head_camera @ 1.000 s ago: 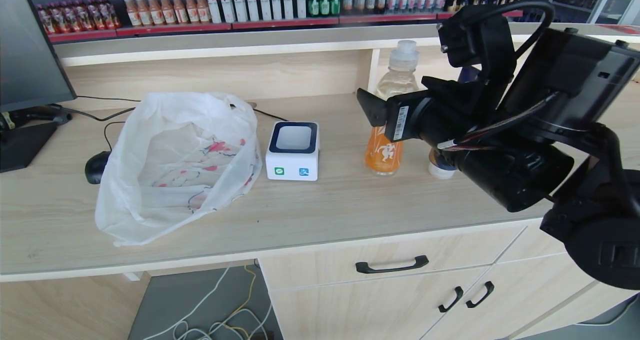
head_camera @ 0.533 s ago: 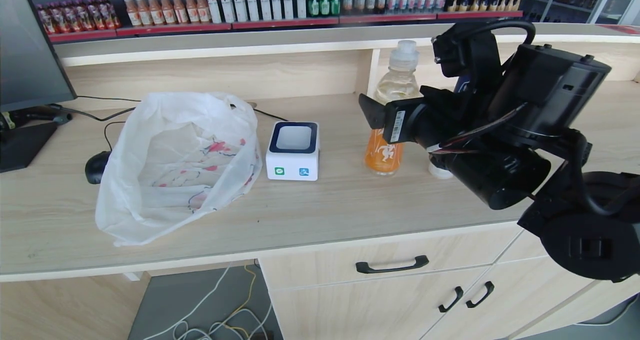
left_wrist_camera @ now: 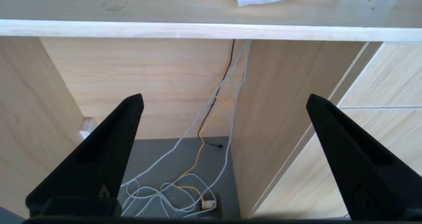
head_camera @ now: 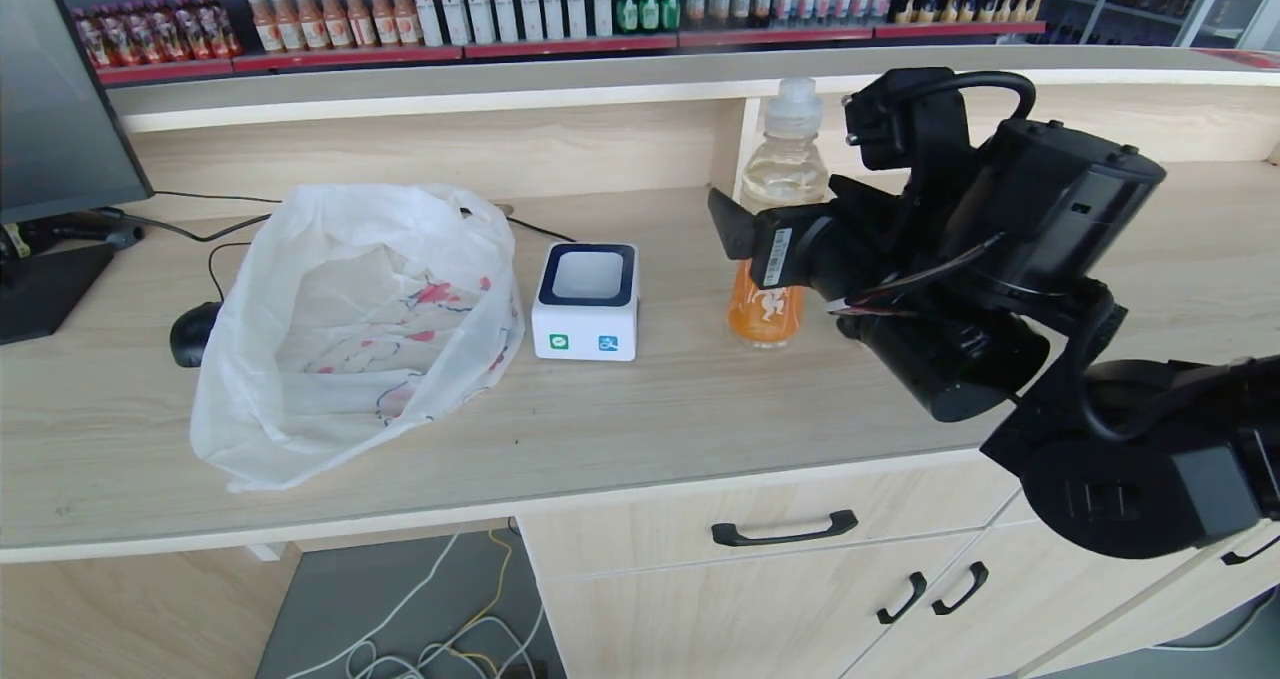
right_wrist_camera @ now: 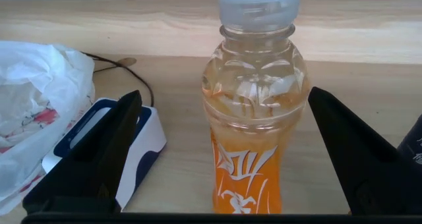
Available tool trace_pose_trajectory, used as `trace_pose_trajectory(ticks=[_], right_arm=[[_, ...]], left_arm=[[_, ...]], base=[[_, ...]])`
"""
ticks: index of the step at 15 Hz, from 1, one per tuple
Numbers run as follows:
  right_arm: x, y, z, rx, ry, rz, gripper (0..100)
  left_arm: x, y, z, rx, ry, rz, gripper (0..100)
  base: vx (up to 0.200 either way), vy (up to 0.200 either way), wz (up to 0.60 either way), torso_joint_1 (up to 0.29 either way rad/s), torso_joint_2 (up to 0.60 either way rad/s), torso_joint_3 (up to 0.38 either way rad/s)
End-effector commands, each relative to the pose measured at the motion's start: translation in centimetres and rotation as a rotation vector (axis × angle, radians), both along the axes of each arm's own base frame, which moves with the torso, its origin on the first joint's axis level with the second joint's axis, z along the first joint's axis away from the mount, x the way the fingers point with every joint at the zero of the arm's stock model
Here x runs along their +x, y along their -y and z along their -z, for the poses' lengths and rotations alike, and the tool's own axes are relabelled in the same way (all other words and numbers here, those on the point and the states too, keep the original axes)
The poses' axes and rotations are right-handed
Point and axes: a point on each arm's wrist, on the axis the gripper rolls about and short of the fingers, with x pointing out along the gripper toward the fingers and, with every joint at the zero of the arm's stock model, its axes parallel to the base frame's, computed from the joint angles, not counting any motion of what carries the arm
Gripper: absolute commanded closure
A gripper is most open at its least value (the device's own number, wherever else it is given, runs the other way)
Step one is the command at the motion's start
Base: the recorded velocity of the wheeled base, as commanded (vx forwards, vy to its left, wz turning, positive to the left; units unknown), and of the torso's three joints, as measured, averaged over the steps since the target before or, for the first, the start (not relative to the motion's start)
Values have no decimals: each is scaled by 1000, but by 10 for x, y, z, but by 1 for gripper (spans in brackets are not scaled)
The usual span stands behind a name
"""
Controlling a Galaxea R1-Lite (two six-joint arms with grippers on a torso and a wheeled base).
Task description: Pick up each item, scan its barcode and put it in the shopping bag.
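An orange drink bottle (head_camera: 775,209) with a clear cap stands upright on the wooden counter (head_camera: 650,409), right of the white scanner box (head_camera: 586,301). My right gripper (right_wrist_camera: 224,95) is open and level with the bottle (right_wrist_camera: 254,118), which stands between its two fingers. One finger (head_camera: 732,224) shows just left of the bottle. The white shopping bag (head_camera: 350,329) lies open on the counter's left part. My left gripper (left_wrist_camera: 224,99) hangs open and empty below the counter's front edge, facing the cabinet opening.
A monitor (head_camera: 60,89) and a mouse (head_camera: 190,334) with cables sit at the far left. Behind the counter a shelf (head_camera: 600,4) holds several bottles. A dark blue item (right_wrist_camera: 412,145) is beside the bottle. Drawers with a handle (head_camera: 784,531) lie below.
My right arm has come lower and to the left, closing in around the bottle. It now hides the small white-capped item. The bottle's top has shifted slightly left.
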Motion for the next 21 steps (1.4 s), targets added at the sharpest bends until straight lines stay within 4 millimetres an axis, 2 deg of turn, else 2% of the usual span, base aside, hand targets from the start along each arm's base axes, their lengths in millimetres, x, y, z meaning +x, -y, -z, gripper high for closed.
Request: trace_pose_trajectory(ticks=[1,6,11,21], right_arm=[[5,-4,9,-19,-16,2,0],[6,-5,10,-34,-13,6,0],[16,7,11,-40,-14,49,0],[39,11,32,-62,-10,92,0]], left_arm=[[0,0,0,0,1,1,0],[0,0,0,0,1,0,0],[0,0,0,0,1,0,0],[0,0,0,0,1,0,0]], base=[[0,0,0,0,0,0],[0,0,0,0,0,0],[0,0,0,0,0,0],[0,0,0,0,0,0]])
